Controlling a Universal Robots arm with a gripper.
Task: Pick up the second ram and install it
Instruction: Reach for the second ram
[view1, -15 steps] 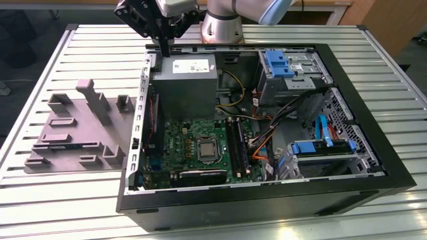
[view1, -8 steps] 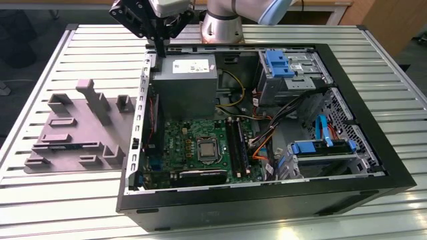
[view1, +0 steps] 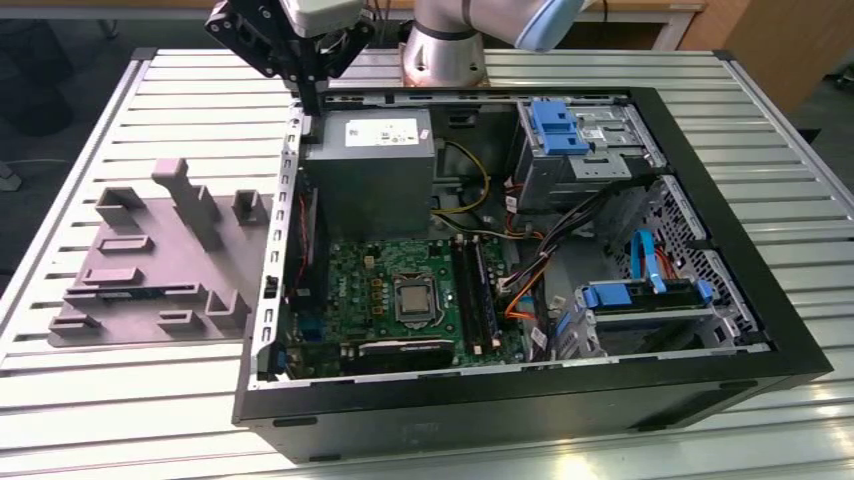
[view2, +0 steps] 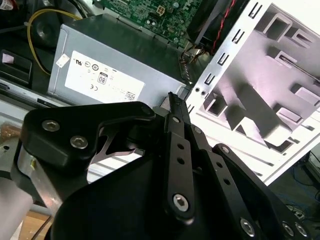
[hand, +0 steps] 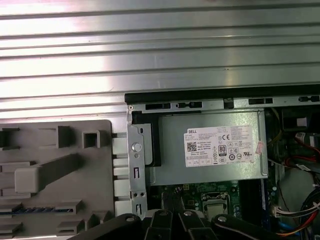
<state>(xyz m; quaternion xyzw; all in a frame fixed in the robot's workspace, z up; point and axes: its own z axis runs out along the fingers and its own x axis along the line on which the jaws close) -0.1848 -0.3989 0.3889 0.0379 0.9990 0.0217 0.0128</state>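
The second ram (hand: 32, 210) lies in the grey tray (view1: 140, 225), not yet picked up, and the gripper (view1: 311, 105) hovers above the edge of the case (view1: 534, 405), fingers clenched on nothing.

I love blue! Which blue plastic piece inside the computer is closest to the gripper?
The blue drive bracket near the grey power supply. The other blue bracket sits farther from the gripper, toward the exterior view's lower right.

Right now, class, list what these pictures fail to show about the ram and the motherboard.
Second ram: first wrist view, sunk in tray, chips unreadable.
Motherboard: first wrist view, blocked by pincer and power supply.
Memory slots: exterior view, too small to tell if filled.
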